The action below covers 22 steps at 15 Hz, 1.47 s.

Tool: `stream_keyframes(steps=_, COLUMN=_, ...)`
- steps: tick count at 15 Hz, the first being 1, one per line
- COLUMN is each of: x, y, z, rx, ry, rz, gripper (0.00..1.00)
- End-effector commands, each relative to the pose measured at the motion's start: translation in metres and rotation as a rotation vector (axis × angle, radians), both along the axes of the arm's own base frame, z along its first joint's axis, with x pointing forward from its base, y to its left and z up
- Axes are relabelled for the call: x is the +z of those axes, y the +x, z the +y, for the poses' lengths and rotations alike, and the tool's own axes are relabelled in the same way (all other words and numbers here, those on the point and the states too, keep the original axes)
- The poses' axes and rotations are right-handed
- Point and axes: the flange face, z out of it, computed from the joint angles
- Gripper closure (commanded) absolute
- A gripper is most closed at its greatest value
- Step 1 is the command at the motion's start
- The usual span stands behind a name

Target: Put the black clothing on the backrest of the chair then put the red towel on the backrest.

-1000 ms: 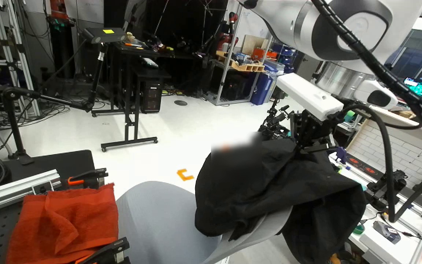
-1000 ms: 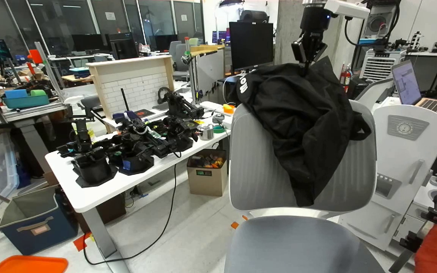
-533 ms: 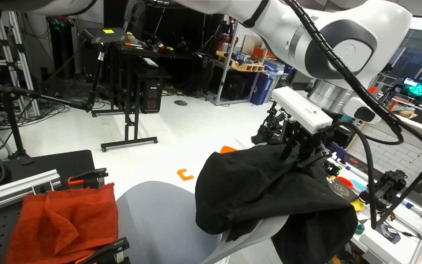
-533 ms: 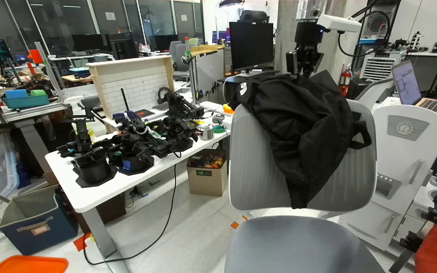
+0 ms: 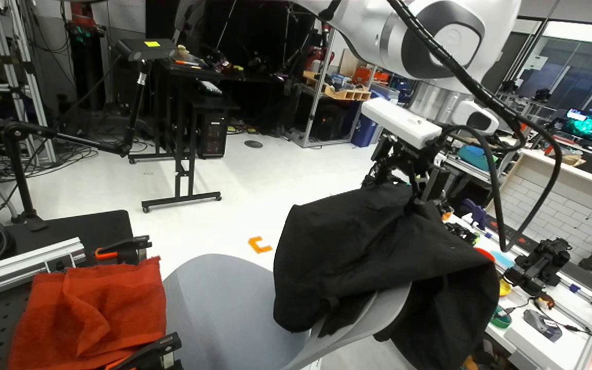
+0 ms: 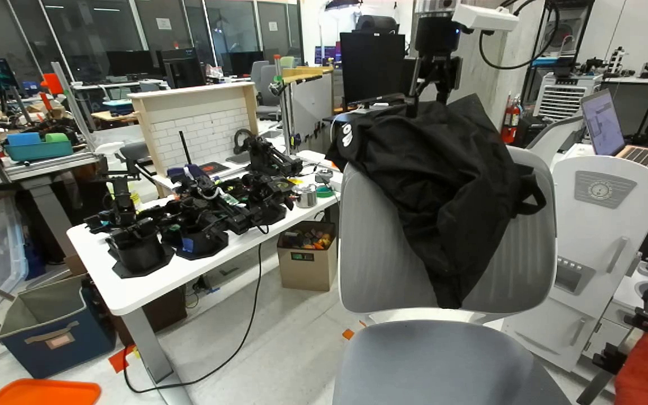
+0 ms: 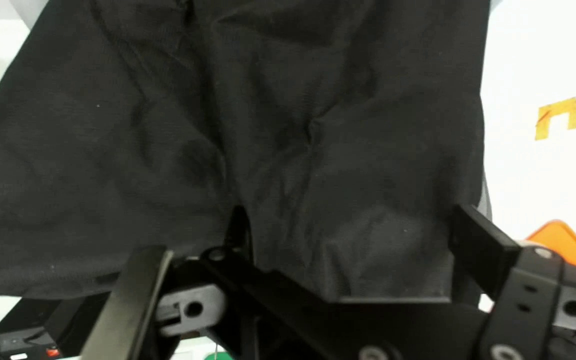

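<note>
The black clothing (image 6: 448, 185) hangs over the top of the chair's grey backrest (image 6: 374, 242), one end down its front. In an exterior view more of the garment (image 5: 357, 246) drapes on both sides of the backrest edge (image 5: 378, 318). Above its top my gripper (image 6: 427, 104) stands open, fingertips at the fabric. The wrist view has the fingers wide apart, black cloth (image 7: 168, 150) filling the space behind them; the left fingertip (image 7: 239, 222) meets a fold, and whether the cloth clings there is unclear. Folded, the red towel (image 5: 100, 308) lies on a dark surface beside the chair.
Black clamps (image 5: 152, 349) stand at the towel's edge. The chair seat (image 6: 442, 360) juts out below the backrest. Black robot arms (image 6: 200, 214) crowd a white table (image 6: 189, 287) nearby. A grey toy fridge (image 6: 605, 236) stands close to the chair.
My gripper dipped toward the garment, then rose and shifted; its fingers, closed at the cloth a second ago, have spread apart. The garment's top has shifted slightly with it. The red towel has not moved.
</note>
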Motion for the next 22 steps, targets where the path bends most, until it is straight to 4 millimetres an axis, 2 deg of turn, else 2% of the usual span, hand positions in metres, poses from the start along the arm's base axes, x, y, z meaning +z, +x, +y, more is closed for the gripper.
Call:
stream_keyframes(steps=1, x=0.042, y=-0.013, z=0.024, rx=0.055, ry=-0.058, rz=-0.027, gripper=0.0)
stream_keyframes(steps=5, x=0.08, y=-0.026, z=0.034, rx=0.084, ry=-0.087, rz=-0.056, gripper=0.0)
stream_keyframes(steps=7, x=0.084, y=-0.034, z=0.048, rx=0.108, ry=-0.092, rz=-0.054, gripper=0.0)
stream_keyframes(steps=9, x=0.071, y=-0.045, z=0.075, rx=0.157, ry=-0.091, rz=-0.03, gripper=0.0)
stream_keyframes(steps=12, x=0.043, y=-0.065, z=0.13, rx=0.251, ry=-0.101, rz=0.013, gripper=0.0)
stream_keyframes(steps=15, x=0.015, y=-0.092, z=0.181, rx=0.334, ry=-0.126, rz=0.042, gripper=0.0)
stream_keyframes(steps=17, x=0.001, y=-0.113, z=0.207, rx=0.371, ry=-0.154, rz=0.045, gripper=0.0)
stream_keyframes(steps=19, x=-0.009, y=-0.135, z=0.219, rx=0.388, ry=-0.183, rz=0.037, gripper=0.0)
stream_keyframes(steps=22, x=-0.023, y=-0.17, z=0.211, rx=0.376, ry=-0.215, rz=0.035, gripper=0.0)
